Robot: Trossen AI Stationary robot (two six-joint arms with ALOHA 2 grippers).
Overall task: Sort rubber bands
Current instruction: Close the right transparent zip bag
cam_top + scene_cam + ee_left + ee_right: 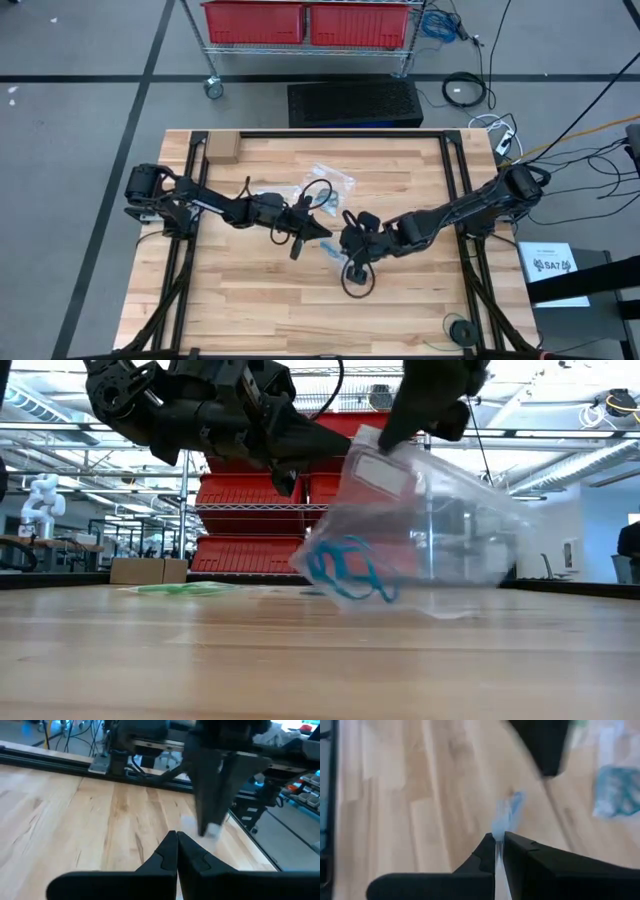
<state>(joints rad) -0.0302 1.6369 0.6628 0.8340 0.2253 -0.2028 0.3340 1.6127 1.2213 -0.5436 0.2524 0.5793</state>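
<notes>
While bag-laden, cardboard box (221, 150) behind.

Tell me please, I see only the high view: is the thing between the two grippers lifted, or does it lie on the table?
Observer: It is lifted. In the low view the clear plastic bag hangs from the right gripper, which is shut on its upper edge.
Operator: Is something inside the bag?
Observer: Yes. The blue rubber bands are bunched in its lowest corner, close above the table.
Operator: Does the left gripper hold the bag too?
Observer: It does not seem so. In its own wrist view the left gripper is shut with nothing visible between its fingertips.
</notes>
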